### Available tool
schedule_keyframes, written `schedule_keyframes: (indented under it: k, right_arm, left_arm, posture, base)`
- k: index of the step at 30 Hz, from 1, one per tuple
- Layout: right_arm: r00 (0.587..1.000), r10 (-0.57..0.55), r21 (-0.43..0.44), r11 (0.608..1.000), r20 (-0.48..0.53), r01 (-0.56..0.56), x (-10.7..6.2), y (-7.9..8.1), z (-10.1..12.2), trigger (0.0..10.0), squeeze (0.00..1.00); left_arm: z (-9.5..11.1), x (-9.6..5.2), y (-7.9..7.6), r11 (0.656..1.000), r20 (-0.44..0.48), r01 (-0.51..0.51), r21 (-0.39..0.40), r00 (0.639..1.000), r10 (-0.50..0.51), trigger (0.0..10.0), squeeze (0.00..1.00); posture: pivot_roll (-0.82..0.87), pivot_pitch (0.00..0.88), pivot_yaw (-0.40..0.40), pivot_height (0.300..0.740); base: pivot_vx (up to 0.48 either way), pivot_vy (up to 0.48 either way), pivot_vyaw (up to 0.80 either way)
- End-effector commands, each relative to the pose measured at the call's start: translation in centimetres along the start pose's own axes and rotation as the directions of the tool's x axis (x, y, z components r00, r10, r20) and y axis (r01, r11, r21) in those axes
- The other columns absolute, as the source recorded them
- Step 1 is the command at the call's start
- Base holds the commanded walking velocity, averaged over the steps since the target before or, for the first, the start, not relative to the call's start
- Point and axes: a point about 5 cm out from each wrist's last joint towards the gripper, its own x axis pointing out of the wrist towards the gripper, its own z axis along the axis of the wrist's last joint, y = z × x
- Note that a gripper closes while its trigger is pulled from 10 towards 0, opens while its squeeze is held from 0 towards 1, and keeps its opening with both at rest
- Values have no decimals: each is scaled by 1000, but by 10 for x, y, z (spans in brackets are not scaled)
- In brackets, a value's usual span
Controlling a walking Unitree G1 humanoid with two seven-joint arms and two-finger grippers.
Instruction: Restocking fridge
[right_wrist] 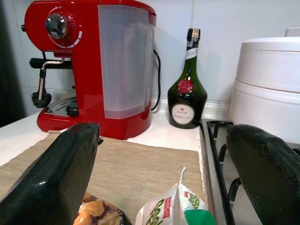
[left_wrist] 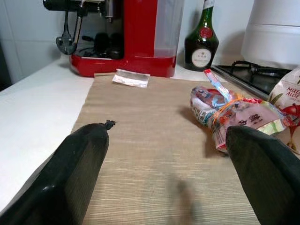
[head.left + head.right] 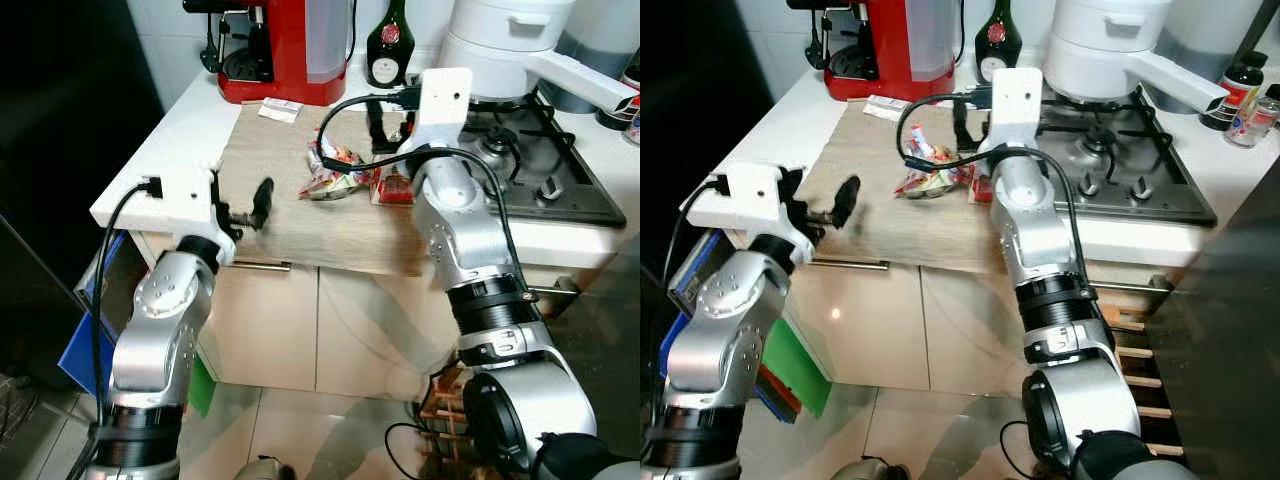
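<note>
Several soft, crinkly food packets (image 3: 335, 170) lie heaped on the woven mat (image 3: 290, 215) near the stove, likely light and slippery, best pinched mid-bundle by the spread-fingered right gripper (image 1: 159, 187) hovering above while the left gripper (image 2: 164, 173) waits open.

Even bright indoor light, head views sharp. Bench (image 3: 190, 130) top near-blown white. Soft shadows under snack packets (image 2: 234, 115). Left edge of the head views black. Wrist views: fingers (image 2: 70, 178) blurred up close, background crisp.
</note>
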Motion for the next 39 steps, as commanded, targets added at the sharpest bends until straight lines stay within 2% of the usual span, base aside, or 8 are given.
schedule_keyframes:
  k: [1, 11, 17, 23, 24, 25, 36, 39]
  right_arm:
    - [1000, 0, 30, 1000, -16, 0, 2, 2, 0, 10000, 114]
    - [982, -31, 150, 987, -187, 59, 4, -4, -19, 10000, 102]
    - [976, -34, 149, 986, -217, 68, 5, -8, -23, 10000, 102]
    - [964, 17, 142, 990, -266, 21, 7, -3, -26, 10000, 94]
    - [963, 20, 141, 990, -268, 19, 7, -3, -26, 5255, 98]
    - [962, 24, 141, 990, -271, 15, 8, -3, -25, 0, 98]
    - [957, 26, 160, 987, -290, 21, 8, -4, -26, 0, 102]
    - [965, 17, 141, 990, -260, 20, 8, -5, -21, 0, 106]
  left_arm:
    - [5, -1, -6, 1000, 12, 30, 8, 999, -30, 10000, 0]
    - [3, -1, -10, 999, 1, 46, -2, 999, -46, 10000, 0]
    - [2, -1, -12, 999, 1, 49, -5, 999, -49, 10000, 0]
    - [2, 1, -13, 999, 6, 49, -13, 999, -49, 10000, 0]
    - [2, 1, -13, 999, 7, 49, -14, 999, -49, 10000, 0]
    - [2, 2, -14, 999, 7, 48, -15, 999, -48, 10000, 0]
    - [-1, 4, -15, 998, 1, 54, -21, 999, -54, 10000, 0]
    - [0, 7, -16, 997, 6, 65, -29, 998, -65, 10000, 0]
  posture:
    - [86, 0, 17, 740]
    - [81, 0, 3, 740]
    - [75, 0, -4, 740]
    - [71, 0, -12, 740]
    - [70, 0, -16, 740]
    - [70, 0, -16, 740]
    - [65, 0, -18, 740]
    - [56, 0, -14, 740]
  base:
    - [0, 0, 0]
    - [0, 0, 0]
    - [0, 0, 0]
    - [0, 0, 0]
    - [0, 0, 0]
    - [0, 0, 0]
    - [0, 0, 0]
    - [0, 0, 0]
